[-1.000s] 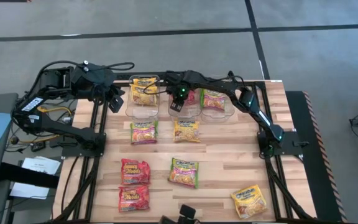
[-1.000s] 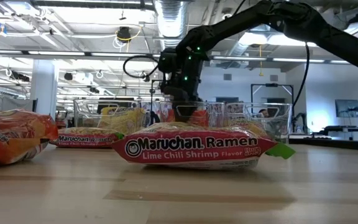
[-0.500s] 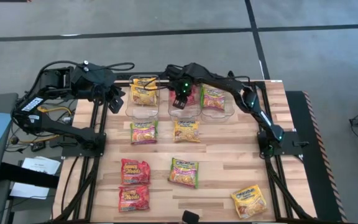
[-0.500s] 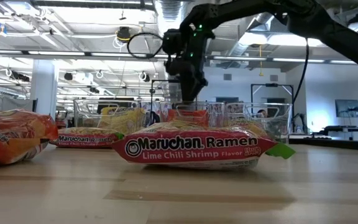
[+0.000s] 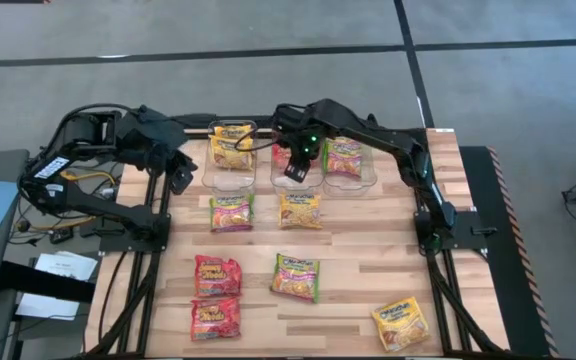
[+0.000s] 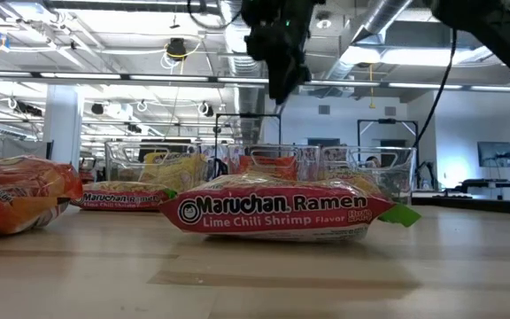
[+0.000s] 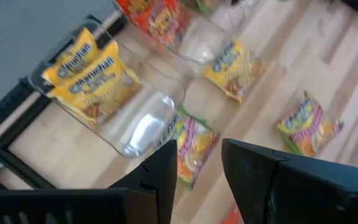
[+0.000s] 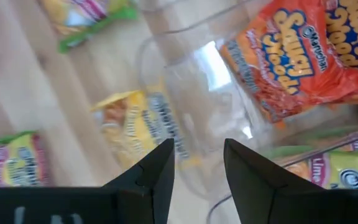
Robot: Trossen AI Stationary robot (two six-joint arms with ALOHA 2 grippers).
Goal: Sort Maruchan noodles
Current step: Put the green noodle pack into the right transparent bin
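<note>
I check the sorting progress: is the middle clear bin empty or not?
Not empty: the middle bin holds a red packet, with the right gripper above it.

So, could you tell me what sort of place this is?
Probably a robotics lab or workshop: exposed ceiling ducts overhead, a wooden table on a metal frame with two arms, and a monitor in the open room behind.
</note>
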